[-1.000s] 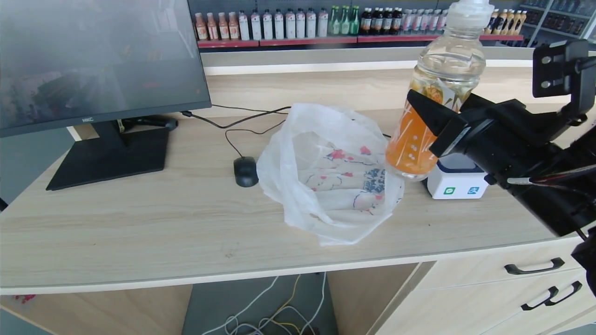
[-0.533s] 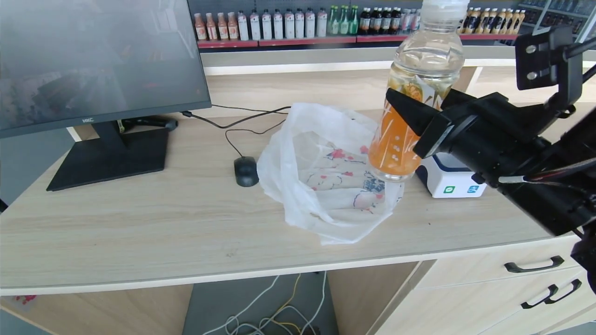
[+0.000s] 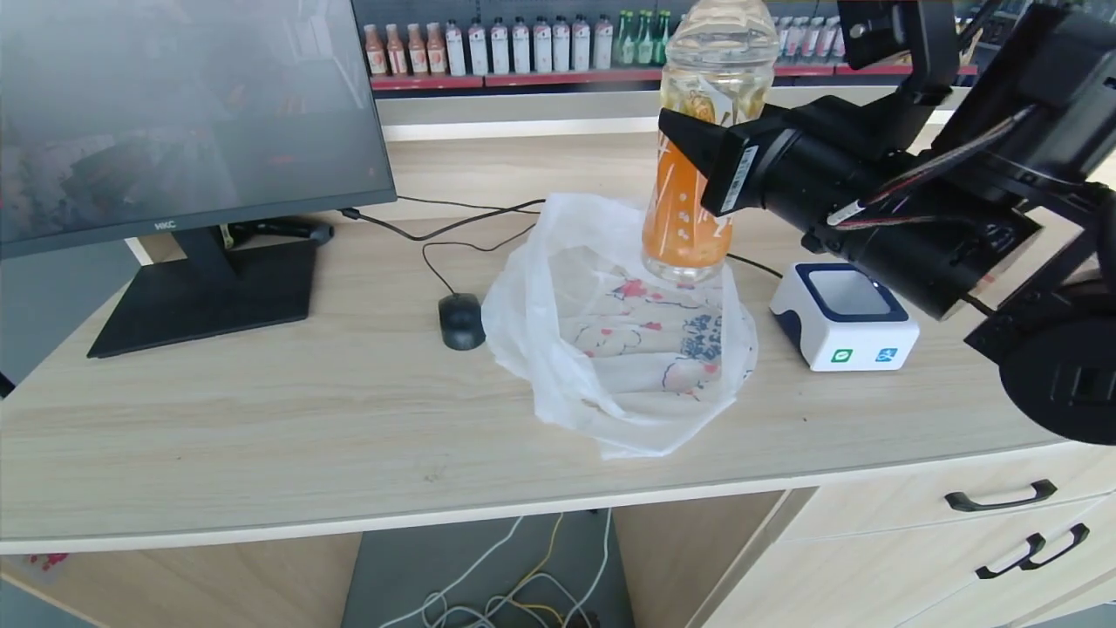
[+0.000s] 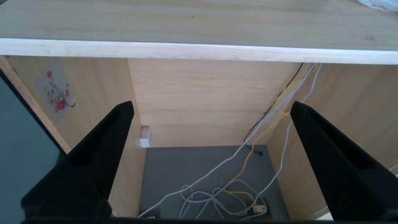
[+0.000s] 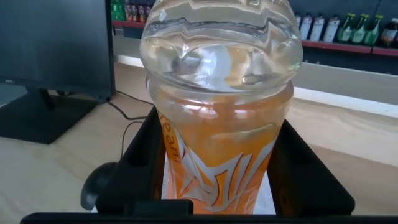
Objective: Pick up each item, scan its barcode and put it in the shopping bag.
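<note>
The right gripper (image 3: 697, 153) was clamped on the orange drink bottle (image 3: 687, 218), one finger on each side of its labelled middle, and held it upright in the air above the far rim of the shopping bag (image 3: 567, 349). The bottle's base hung just over the bag's open mouth. The bag lay open on the desk (image 3: 261, 419), with a printed item visible inside. The white scanner (image 3: 844, 318) sat just to the right of the bag, the mouse (image 3: 459, 321) close on the bag's left, and the monitor (image 3: 174, 113) farther left. The left gripper (image 4: 211, 155) hung higher than the bag, before the desk, its fingers spread wide and holding nothing.
</note>
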Robot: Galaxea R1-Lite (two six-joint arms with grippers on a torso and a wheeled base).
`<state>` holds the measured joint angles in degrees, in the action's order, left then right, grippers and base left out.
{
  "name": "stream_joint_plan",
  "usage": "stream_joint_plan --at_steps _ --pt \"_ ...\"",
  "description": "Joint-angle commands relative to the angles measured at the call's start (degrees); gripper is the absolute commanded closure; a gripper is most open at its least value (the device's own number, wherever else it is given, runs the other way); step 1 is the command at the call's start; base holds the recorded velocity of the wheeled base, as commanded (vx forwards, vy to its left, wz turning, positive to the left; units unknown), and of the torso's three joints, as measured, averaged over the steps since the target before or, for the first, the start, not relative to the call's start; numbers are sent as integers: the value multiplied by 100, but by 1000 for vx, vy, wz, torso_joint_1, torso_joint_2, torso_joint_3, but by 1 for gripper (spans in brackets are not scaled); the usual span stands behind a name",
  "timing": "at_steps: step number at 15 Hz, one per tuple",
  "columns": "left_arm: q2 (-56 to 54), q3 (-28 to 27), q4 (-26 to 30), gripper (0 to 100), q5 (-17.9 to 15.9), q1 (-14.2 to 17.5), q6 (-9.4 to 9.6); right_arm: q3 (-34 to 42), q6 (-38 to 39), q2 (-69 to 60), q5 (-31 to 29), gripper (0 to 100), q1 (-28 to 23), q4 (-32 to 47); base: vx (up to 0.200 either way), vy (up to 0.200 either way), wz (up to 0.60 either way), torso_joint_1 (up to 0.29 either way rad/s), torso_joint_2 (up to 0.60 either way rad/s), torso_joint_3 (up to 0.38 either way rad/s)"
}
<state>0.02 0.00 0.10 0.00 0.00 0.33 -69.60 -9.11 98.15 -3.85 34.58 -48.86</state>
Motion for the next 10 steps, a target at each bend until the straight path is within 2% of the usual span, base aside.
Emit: stream_joint_plan --at_steps 1,10 --pt "-2 0 -1 0 0 0 2 -476 -21 548 -10 100 4 52 0 0 0 0 0 0" --pt "-2 0 -1 0 0 0 -7 -889 -47 1304 7 100 4 26 0 0 0 0 0 0"
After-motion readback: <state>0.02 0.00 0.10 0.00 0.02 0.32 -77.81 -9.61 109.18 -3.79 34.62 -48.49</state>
